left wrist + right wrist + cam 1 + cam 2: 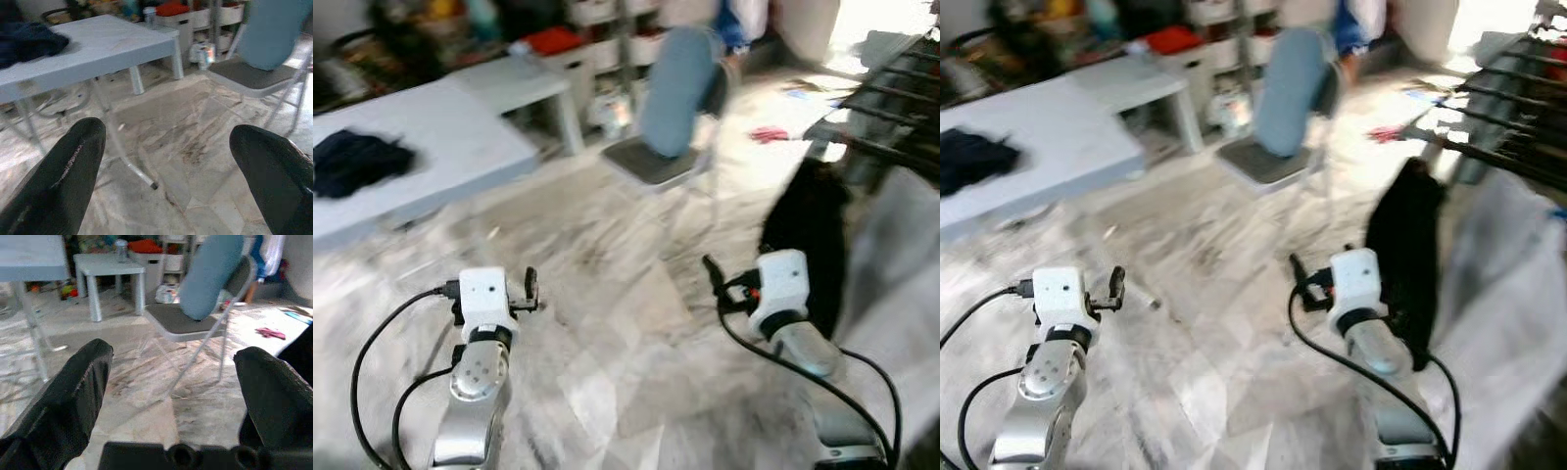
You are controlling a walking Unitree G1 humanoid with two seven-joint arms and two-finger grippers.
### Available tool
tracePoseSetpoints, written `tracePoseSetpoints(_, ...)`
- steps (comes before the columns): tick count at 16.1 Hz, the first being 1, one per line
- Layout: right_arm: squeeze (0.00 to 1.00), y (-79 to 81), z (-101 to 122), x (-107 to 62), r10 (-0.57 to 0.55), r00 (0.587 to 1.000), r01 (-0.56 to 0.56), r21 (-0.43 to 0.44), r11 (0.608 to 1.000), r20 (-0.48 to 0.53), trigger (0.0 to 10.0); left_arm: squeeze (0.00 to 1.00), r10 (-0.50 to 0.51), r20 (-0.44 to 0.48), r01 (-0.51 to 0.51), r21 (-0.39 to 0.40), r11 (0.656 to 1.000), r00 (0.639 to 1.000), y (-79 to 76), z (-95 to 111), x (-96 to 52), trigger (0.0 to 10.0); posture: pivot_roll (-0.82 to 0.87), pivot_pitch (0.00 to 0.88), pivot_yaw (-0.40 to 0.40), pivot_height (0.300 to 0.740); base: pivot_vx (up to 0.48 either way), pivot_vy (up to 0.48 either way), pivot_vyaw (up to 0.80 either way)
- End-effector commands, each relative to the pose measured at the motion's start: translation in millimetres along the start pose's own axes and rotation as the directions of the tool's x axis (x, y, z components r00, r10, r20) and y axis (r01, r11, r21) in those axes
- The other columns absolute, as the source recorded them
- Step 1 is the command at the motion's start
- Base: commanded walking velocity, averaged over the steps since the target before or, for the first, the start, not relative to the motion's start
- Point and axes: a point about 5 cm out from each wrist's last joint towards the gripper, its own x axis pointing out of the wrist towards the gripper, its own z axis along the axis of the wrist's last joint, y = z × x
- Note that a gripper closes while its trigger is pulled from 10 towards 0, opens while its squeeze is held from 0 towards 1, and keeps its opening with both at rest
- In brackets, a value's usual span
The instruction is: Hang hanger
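Note:
The frames are blurred. My left gripper (530, 291) is held high over the marble floor, open, its fingers (68, 171) wide apart. A thin pale rod with a dark tip (132, 169) shows faintly between them; I cannot tell whether it is a hanger or whether it lies on the floor. My right gripper (713, 272) is also open over the floor, with nothing between its fingers (73, 396). A dark drying rack (886, 108) stands at the far right, and a black garment (808, 235) hangs from it just right of my right arm.
A white table (421, 147) at the left carries a dark garment (352, 162). A folding chair with a blue back (675, 98) stands ahead in the middle. White cloth (901, 294) drapes at the right edge. Shelves and clutter line the far wall.

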Motion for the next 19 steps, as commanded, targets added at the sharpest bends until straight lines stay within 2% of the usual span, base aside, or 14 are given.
tracePoseSetpoints(1,0.00,10.8,5.2,4.0,0.031,0.999,-0.031,0.018,0.999,0.019,10.0,0.00,0.022,-0.006,-0.022,0.012,1.000,1.000,7.9,0.1,0.8,10.0,-0.12,0.000,0.044,0.740,0.000,0.000,0.80)
tracePoseSetpoints(19,0.00,14.0,7.4,4.9,0.063,0.998,-0.064,0.019,0.998,0.027,10.0,0.00,-0.009,-0.005,0.009,-0.012,1.000,1.000,2.5,0.9,-0.7,10.0,-0.12,0.000,0.042,0.740,0.000,0.000,0.80)
